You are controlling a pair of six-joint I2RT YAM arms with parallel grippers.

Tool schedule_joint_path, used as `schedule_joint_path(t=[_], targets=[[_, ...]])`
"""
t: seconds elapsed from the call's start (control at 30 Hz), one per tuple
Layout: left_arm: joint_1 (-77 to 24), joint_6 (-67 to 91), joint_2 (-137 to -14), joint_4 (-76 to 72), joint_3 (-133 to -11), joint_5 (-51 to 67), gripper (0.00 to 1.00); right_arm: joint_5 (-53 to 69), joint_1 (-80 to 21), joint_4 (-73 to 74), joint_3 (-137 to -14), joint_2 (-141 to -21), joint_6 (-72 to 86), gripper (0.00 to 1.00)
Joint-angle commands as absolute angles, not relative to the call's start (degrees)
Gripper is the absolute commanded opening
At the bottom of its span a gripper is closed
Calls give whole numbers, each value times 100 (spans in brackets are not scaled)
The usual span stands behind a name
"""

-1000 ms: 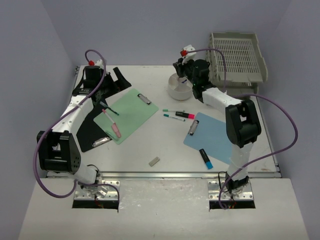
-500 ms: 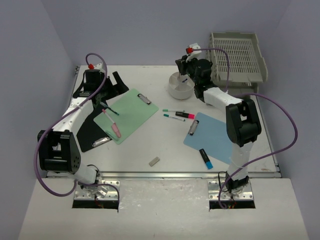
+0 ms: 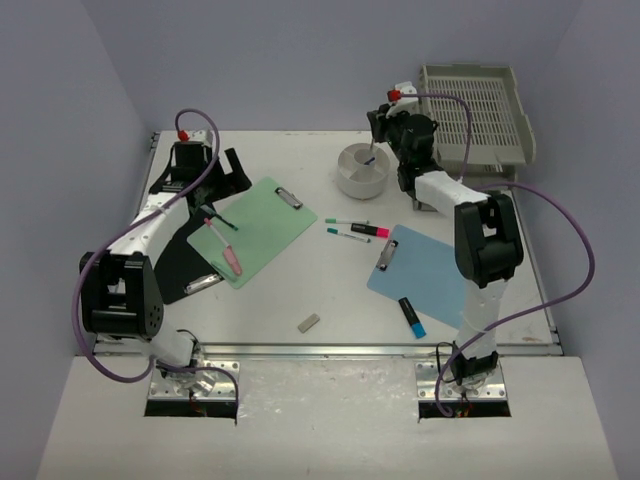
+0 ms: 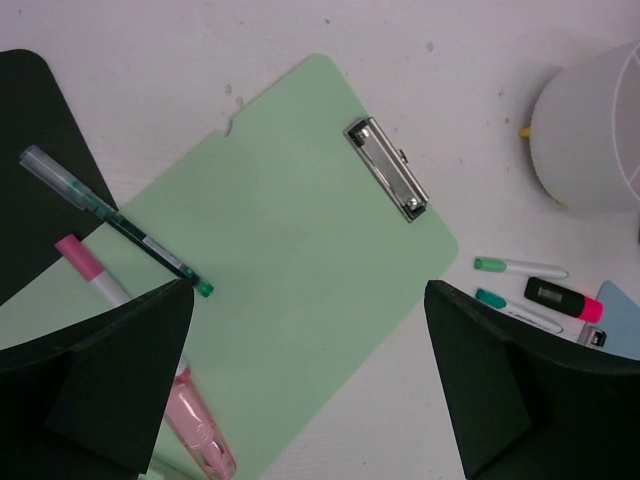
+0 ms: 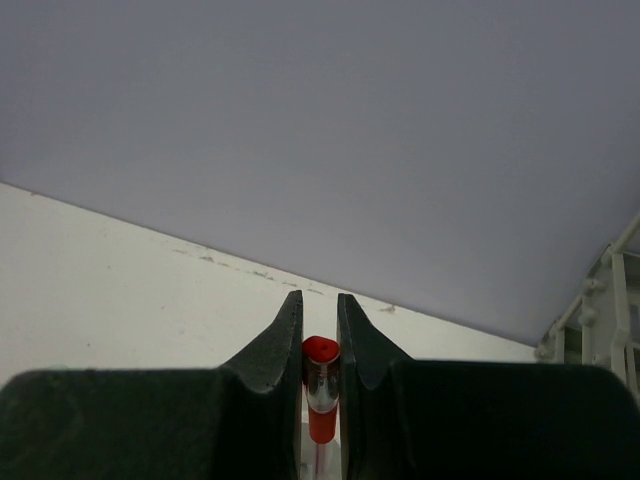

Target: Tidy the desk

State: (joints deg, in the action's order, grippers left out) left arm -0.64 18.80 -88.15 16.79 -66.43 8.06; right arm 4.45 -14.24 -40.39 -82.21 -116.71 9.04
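The white desk (image 3: 300, 290) holds a green clipboard (image 3: 255, 228) with a green pen (image 3: 218, 217) and a pink highlighter (image 3: 225, 250) lying on its left part. My left gripper (image 3: 205, 185) hovers over that clipboard, open and empty. In the left wrist view the left gripper (image 4: 308, 290) frames the green clipboard (image 4: 290, 200), the green pen (image 4: 115, 222) and the pink highlighter (image 4: 190, 410). My right gripper (image 3: 378, 140) is at the back, over a white cup (image 3: 362, 172). The right gripper (image 5: 320, 305) is shut on a red-capped pen (image 5: 321, 385).
A black clipboard (image 3: 180, 265) lies under the green one's left side. Two green markers (image 3: 347, 222) and a pink highlighter (image 3: 370, 231) lie mid-desk beside a blue clipboard (image 3: 425, 270) and a blue highlighter (image 3: 411, 317). An eraser (image 3: 309, 322) lies near the front. Grey trays (image 3: 475, 115) stand back right.
My right gripper has shifted right and back with the pen, uncovering more of the white cup. The left wrist has come slightly down.
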Motion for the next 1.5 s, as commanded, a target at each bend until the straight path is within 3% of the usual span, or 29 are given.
schedule_joint_path(t=[0.0,0.3,0.33,0.43,0.5,0.73,0.87,1.07,1.27,1.37,1.47], targets=[[0,1747,-9027,1728,-6968,274,95,370,-1389,-4286,-8437,-11858,990,0],[0,1787,-9913,2253,-7508,-547,78,434,-1389,-4154,-8462,-12065,1215,3],[0,1792,-10054,2314,-7548,-587,77,459,-1389,-4128,-8421,-12060,1220,9],[0,1851,-10338,2385,-7683,-717,73,552,-1390,-4019,-8311,-12001,1287,45],[0,1888,-10504,2438,-7764,-769,69,685,-1397,-3967,-8231,-11925,1332,58],[158,2215,-10993,2762,-8084,-909,59,942,-1394,-3786,-8125,-11631,1343,76],[158,2400,-11174,2835,-8062,-940,59,1213,-1389,-3837,-7916,-11388,1230,96],[158,2566,-11551,2874,-8183,-879,57,1442,-1397,-3882,-7629,-11029,859,99],[158,2616,-11918,2860,-8331,-707,44,1717,-1421,-3364,-7402,-10534,149,99],[149,2602,-12060,2842,-8383,-520,32,1784,-1441,-2854,-7360,-10309,-157,99],[158,2555,-12149,2873,-8431,-329,7,1768,-1476,-2015,-7490,-10095,-217,99]])
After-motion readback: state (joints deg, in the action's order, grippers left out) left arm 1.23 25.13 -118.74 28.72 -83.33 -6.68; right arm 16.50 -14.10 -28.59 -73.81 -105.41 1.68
